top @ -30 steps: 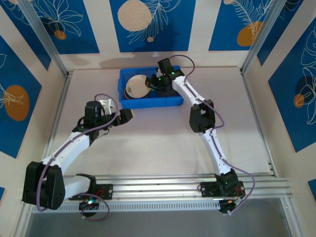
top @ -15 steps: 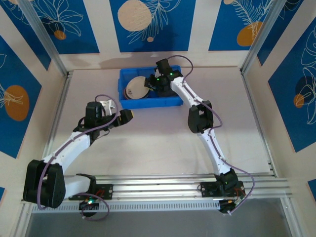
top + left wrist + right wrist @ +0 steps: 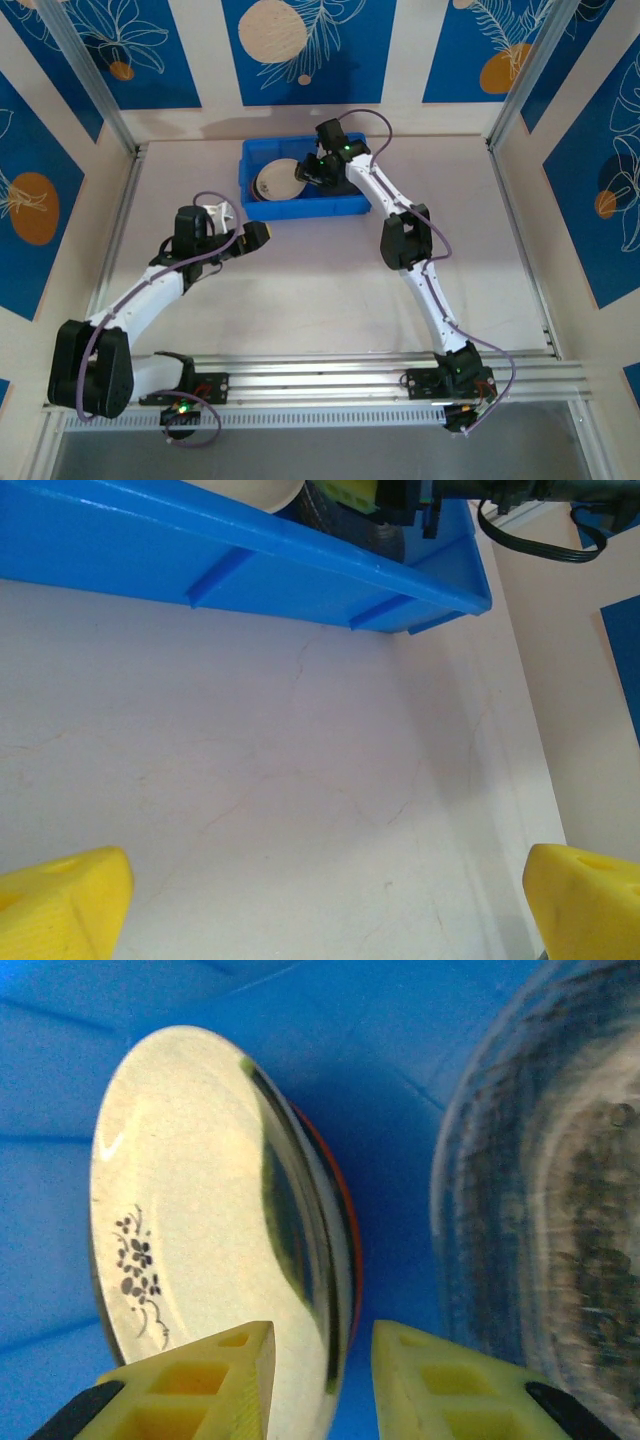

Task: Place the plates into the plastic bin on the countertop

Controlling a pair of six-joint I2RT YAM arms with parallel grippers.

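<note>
Blue bin [image 3: 300, 209] sits at the far edge of the bench [image 3: 300, 290], a bit left of centre. Right gripper [image 3: 306, 172] is down inside it, fingers [image 3: 190, 1385] at a narrow gap astride the rim of a cream plate [image 3: 190, 1200] (small dark flower print). Blue shows between that rim and the right-hand finger, so not clamped. The cream plate rests tilted on an orange plate [image 3: 347, 1230], with a clear speckled plate [image 3: 540, 1190] just beside it to the right. Left gripper [image 3: 238, 222] hangs over bare bench near the bin's near-left corner, fingers [image 3: 60, 900] spread wide, holding nothing.
</note>
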